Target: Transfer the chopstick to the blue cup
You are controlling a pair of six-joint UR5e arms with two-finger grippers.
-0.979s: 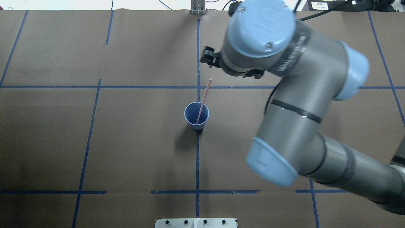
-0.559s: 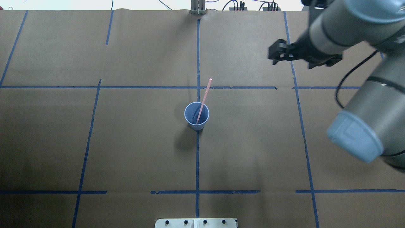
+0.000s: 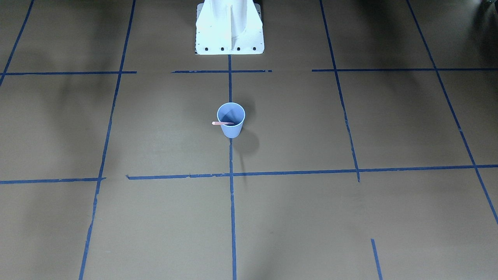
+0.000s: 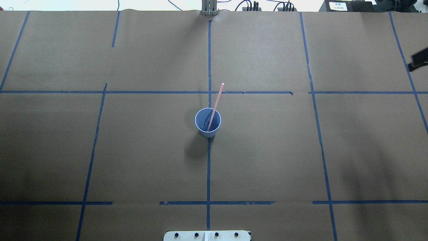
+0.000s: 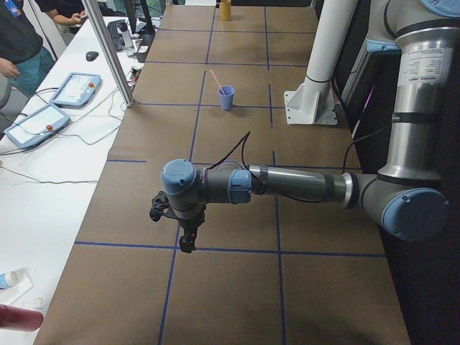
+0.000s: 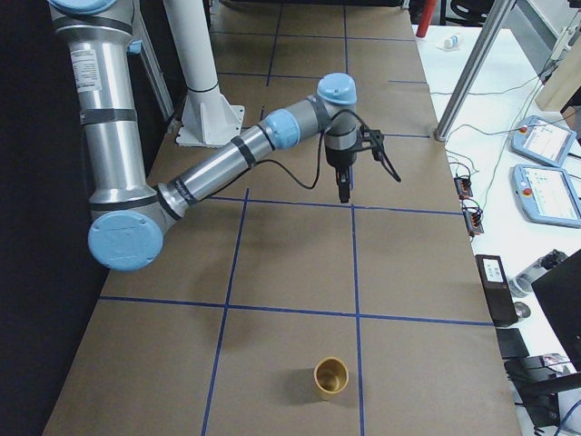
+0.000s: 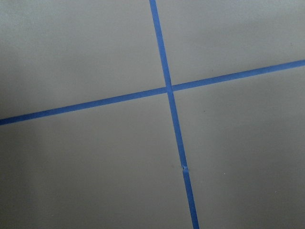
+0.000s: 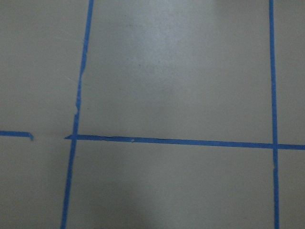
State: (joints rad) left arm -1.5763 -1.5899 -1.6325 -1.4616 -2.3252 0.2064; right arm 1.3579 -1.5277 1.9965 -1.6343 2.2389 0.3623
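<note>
1. The chopstick (image 4: pixel 215 103) leans inside the blue cup (image 4: pixel 209 134), its upper end sticking out past the rim.
2. The cup stands upright mid-tabletop (image 4: pixel 267 150).
3. The left pincer (image 5: pixel 187 244) and right pincer (image 6: pixel 344 193) hang well apart from it; both are wide open.

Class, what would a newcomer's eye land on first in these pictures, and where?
A small light-blue ribbed cup stands at the middle of the brown-paper table, a thin pinkish-orange chopstick leaning in it, top past the rim. The grey left arm and right arm hang far off toward opposite table ends.
</note>
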